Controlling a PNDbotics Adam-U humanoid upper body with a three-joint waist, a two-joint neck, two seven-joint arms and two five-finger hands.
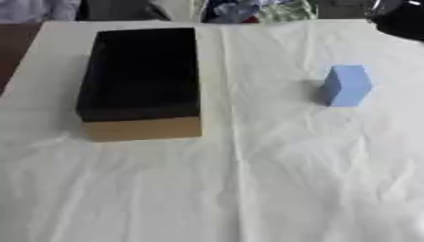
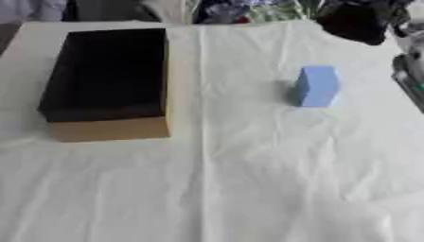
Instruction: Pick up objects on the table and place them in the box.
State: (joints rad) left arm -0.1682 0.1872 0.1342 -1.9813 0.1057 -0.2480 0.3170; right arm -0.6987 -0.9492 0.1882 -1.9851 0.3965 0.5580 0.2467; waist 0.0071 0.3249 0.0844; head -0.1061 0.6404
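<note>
I'm looking down on the surface [image 1: 248, 189], draped in a creased white cloth [image 2: 273, 179]. Upper left of the frame sits the box [image 1: 141, 75], open at the top; its inside is so dark I can't make out whether anything lies in it, only the tan front wall reads clearly. The blue block [image 1: 345, 85] stands upright at right of centre, well apart from the box, on the cloth.

In the right eye view, a black shape at the upper right corner may be the right hand [image 2: 357, 21]; it's blurred, partly cut by the top edge, and I cannot tell how its fingers are set or whether it has hold of anything. The left eye view shows just a dark sliver of it at the same corner. A dark grey strip [image 2: 407, 80] along the right edge appears only in the right eye view; I can't identify it. I see no left hand in either view. Clutter along the far edge is too blurred to name.
</note>
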